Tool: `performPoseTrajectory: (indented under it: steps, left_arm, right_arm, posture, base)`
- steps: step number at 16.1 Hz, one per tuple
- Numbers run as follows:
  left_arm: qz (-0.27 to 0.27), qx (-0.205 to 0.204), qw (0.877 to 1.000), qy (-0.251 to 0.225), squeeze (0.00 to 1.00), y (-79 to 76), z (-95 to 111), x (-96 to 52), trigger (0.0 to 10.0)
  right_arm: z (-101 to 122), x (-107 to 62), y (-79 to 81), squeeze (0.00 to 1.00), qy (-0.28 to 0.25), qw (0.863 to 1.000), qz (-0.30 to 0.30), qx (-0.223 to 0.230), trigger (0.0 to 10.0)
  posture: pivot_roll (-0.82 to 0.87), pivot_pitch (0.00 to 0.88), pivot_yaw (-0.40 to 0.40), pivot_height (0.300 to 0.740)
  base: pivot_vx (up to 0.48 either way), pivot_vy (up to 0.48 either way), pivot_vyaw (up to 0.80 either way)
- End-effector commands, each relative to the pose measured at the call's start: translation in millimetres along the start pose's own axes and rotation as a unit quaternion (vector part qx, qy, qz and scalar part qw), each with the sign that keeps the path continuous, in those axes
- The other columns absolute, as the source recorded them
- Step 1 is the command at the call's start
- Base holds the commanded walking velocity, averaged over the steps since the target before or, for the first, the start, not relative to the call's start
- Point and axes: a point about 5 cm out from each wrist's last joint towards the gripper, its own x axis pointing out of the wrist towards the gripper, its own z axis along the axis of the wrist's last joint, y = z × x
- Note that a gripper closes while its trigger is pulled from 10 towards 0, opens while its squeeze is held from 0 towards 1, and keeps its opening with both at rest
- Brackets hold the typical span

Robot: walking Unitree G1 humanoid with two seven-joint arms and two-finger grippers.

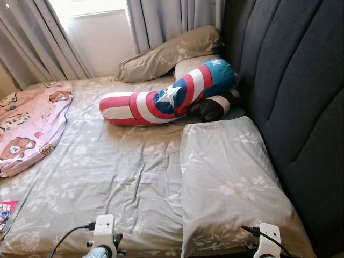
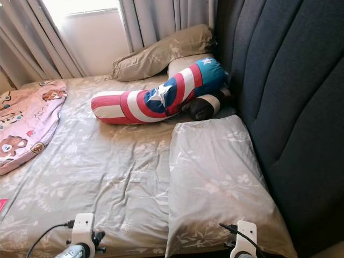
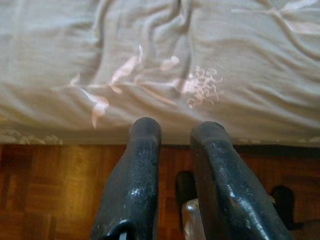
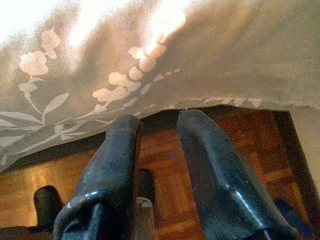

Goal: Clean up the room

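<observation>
A bed with a grey floral sheet (image 1: pixel 107 166) lies before me. A grey pillow (image 1: pixel 231 183) lies at its near right, by the headboard. Beyond it, a red, white and blue star bolster (image 1: pixel 166 99) lies across the bed, with a dark plush toy (image 1: pixel 215 107) tucked behind it. A pink cartoon blanket (image 1: pixel 29 126) is bunched at the left edge. My left gripper (image 3: pixel 176 131) hangs low at the bed's edge, open and holding nothing. My right gripper (image 4: pixel 159 122) hangs just under the sheet's hem, also open with nothing between its fingers.
Two more pillows (image 1: pixel 166 54) lean at the far end below the curtained window (image 1: pixel 97 21). The dark blue padded headboard (image 1: pixel 295 80) walls the right side. A red printed item (image 1: pixel 6 210) lies at the bed's near left. Wooden floor (image 3: pixel 50 190) runs below the mattress.
</observation>
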Motion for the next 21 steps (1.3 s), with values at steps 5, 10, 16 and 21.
performPoseTrajectory:
  steps: [5, 10, 16, 21]
  left_arm:
    - [0.018, -0.022, 0.998, 0.055, 0.00, 1.3, -31.0, -8.0, 10.0]
    - [0.020, -0.015, 0.996, 0.081, 0.00, 7.4, -49.2, -15.2, 10.0]
    - [0.021, -0.006, 0.996, 0.087, 0.00, 15.0, -53.5, -18.2, 10.0]
    - [0.020, -0.008, 0.996, 0.091, 0.00, 8.9, -56.9, -18.6, 10.0]
  right_arm:
    - [0.5, 0.0, -9.0, 0.00, 0.012, 1.000, 0.001, -0.029, 10.0]
    - [-11.1, -3.2, -20.5, 0.00, 0.030, 0.998, 0.004, -0.048, 10.0]
    - [-20.9, -5.9, -26.9, 0.00, 0.044, 0.999, -0.004, -0.024, 10.0]
    - [-19.6, -5.1, -21.6, 0.00, 0.040, 0.999, 0.003, -0.026, 10.0]
  posture:
    - [-0.05, 0.000, 0.024, 0.740]
    - [-0.03, 0.000, 0.023, 0.740]
    - [-0.04, 0.000, 0.055, 0.740]
    - [-0.04, 0.000, 0.053, 0.740]
  base:
    - [0.000, 0.000, 0.00]
    - [0.000, 0.283, 0.75]
    - [0.000, 0.480, 0.00]
    - [0.000, 0.480, 0.00]
